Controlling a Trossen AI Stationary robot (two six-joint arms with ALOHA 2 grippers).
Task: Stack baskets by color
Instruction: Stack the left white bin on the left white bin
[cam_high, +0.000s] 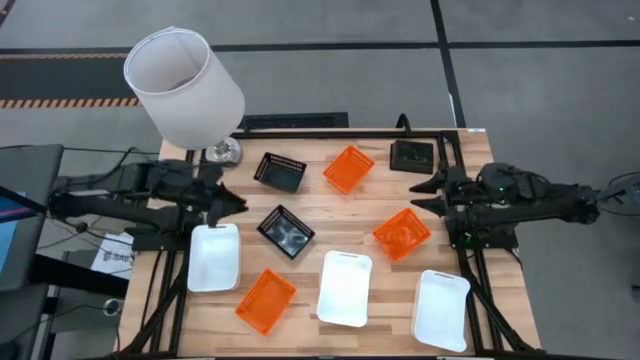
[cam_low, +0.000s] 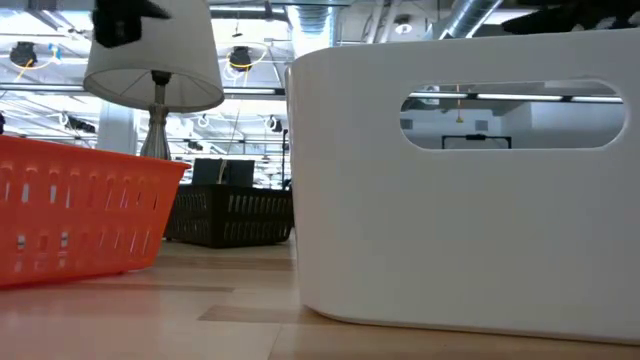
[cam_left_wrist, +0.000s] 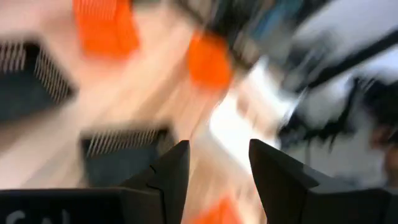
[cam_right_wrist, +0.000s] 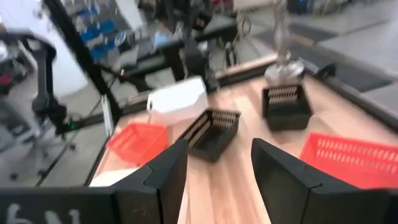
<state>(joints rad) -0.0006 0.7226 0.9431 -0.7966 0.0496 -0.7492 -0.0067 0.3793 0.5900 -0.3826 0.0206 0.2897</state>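
High view, desk (cam_high: 330, 215): nine baskets lie apart on the wood, none stacked.
High view, black baskets: one at the far middle (cam_high: 280, 171), one at the centre (cam_high: 286, 231), one at the far right corner (cam_high: 412, 155).
High view, orange baskets: one far middle (cam_high: 348, 168), one right of centre (cam_high: 402, 233), one near left (cam_high: 265, 300).
High view, white baskets: one at the left (cam_high: 214, 257), one near middle (cam_high: 345, 288), one near right (cam_high: 442, 309).
High view, left claw (cam_high: 236, 203): above the far end of the left white basket, holding nothing.
High view, right claw (cam_high: 422, 196): near the right-of-centre orange basket, empty.
High view, lampshade (cam_high: 184, 87): on its stand at the desk's far left corner.
Low view: a white basket wall (cam_low: 460, 230) fills the right; an orange basket (cam_low: 80, 220) sits left; a black one (cam_low: 230, 215) stands behind.
Left wrist view: fingers (cam_left_wrist: 168, 174) parted, nothing between them; the scene is blurred.
Right wrist view: fingers (cam_right_wrist: 165, 174) spread wide, empty.
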